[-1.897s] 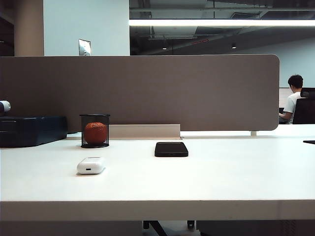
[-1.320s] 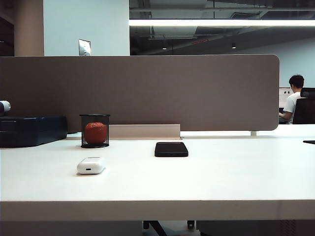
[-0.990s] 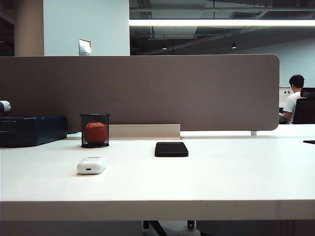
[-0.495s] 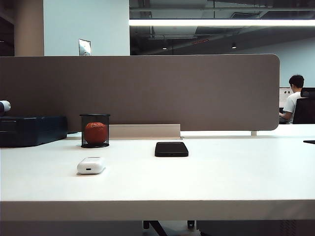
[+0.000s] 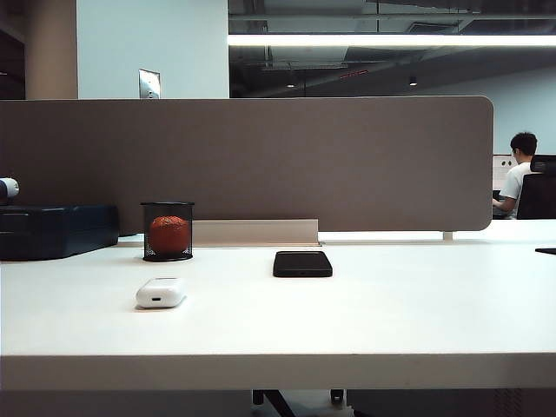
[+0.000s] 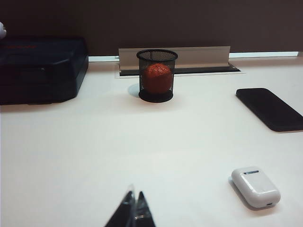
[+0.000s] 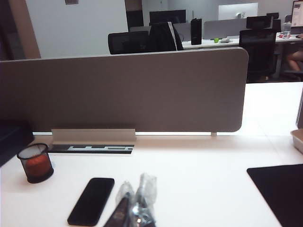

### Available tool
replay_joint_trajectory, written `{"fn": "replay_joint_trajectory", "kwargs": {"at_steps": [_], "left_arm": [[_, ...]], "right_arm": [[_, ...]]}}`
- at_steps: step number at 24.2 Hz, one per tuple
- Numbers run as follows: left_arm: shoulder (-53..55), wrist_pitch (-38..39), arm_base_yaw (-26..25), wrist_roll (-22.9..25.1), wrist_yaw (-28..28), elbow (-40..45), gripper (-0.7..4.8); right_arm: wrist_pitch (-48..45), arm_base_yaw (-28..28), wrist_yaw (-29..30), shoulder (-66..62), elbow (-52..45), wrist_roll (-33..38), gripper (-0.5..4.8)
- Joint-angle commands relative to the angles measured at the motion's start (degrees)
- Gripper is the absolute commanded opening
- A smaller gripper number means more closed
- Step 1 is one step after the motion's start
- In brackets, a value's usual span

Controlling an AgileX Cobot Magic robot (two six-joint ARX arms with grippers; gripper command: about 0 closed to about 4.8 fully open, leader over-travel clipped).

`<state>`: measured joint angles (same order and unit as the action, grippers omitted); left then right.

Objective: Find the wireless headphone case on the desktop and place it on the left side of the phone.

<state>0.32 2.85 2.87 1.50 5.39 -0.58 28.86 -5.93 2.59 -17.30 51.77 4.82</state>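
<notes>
Wireless headphone case (image 5: 161,293) lies on the tabletop (image 5: 391,313) at eight o'clock from the phone (image 5: 302,263), well apart; left gripper (image 6: 134,208) and right gripper (image 7: 135,201), both closed and empty, should open before straddling the case's narrow sides.

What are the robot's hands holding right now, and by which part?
Nothing. The left hand and the right hand are both shut on air above the desktop. The wireless headphone case lies untouched, left of the phone.
</notes>
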Motion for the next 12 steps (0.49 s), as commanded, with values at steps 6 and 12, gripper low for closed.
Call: {"fn": "replay_joint_trajectory", "kwargs": {"at_steps": [6,12], "left_arm": [[0.07,-0.33,-0.09,0.0,0.2,-0.13,-0.05],[0.04,-0.35,-0.09,0.02,0.17,-0.13,-0.05]], "right_arm": [[24.3,0.0,1.33,-18.29,31.28,0.07,0.13],[36.35,-0.02,12.37,-30.01,50.01,1.66,0.13]]}}
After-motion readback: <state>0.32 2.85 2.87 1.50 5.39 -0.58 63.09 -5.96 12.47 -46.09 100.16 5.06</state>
